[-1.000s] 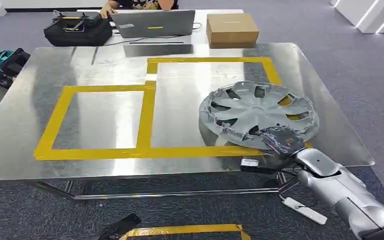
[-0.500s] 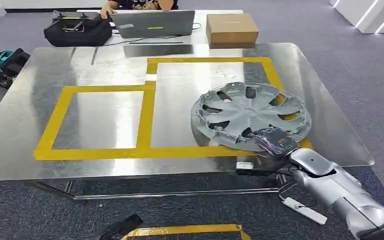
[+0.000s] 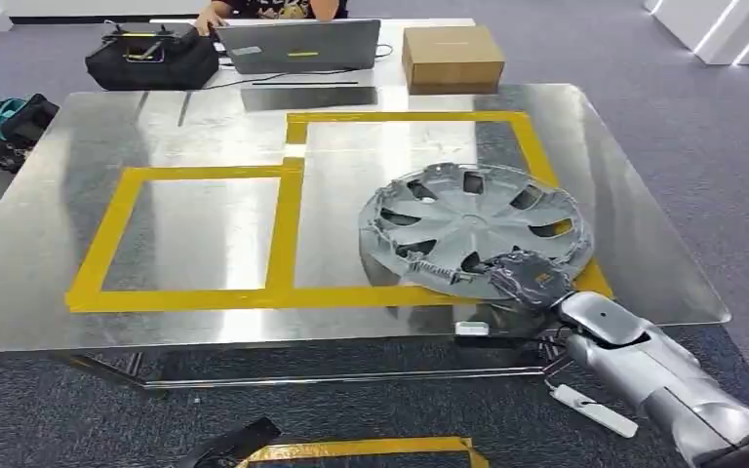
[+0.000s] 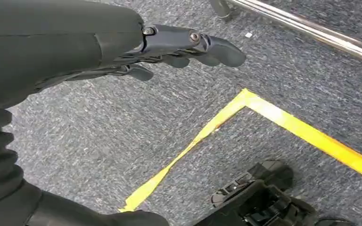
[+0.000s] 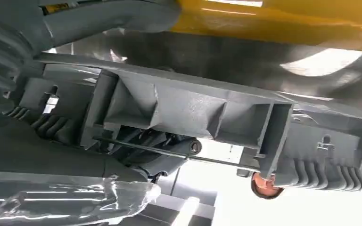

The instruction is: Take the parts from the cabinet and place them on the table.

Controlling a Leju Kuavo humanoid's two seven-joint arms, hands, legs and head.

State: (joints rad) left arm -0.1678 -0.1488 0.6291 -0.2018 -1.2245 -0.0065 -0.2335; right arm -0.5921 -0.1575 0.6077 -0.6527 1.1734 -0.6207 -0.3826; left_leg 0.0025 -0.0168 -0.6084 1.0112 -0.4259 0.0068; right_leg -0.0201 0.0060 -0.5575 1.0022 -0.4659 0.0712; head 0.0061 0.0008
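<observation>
A grey plastic wheel cover (image 3: 473,226) lies tilted on the steel table (image 3: 205,322), inside the right yellow-taped square and over its near tape line. My right hand (image 3: 527,277) grips the cover's near rim, and the right wrist view shows that ribbed rim (image 5: 193,108) close up with my thumb (image 5: 108,16) across it. My left hand (image 4: 169,47) hangs over the carpet with its fingers stretched out and nothing in it.
Two yellow tape squares (image 3: 283,234) mark the tabletop. At the far edge stand a black bag (image 3: 151,57), a laptop (image 3: 297,46) and a cardboard box (image 3: 452,57), with a person behind them. Yellow tape (image 4: 283,122) and a black object (image 4: 259,197) lie on the floor.
My right hand has carried the wheel cover leftward and lower onto the table; it now sits flatter than a second ago.
</observation>
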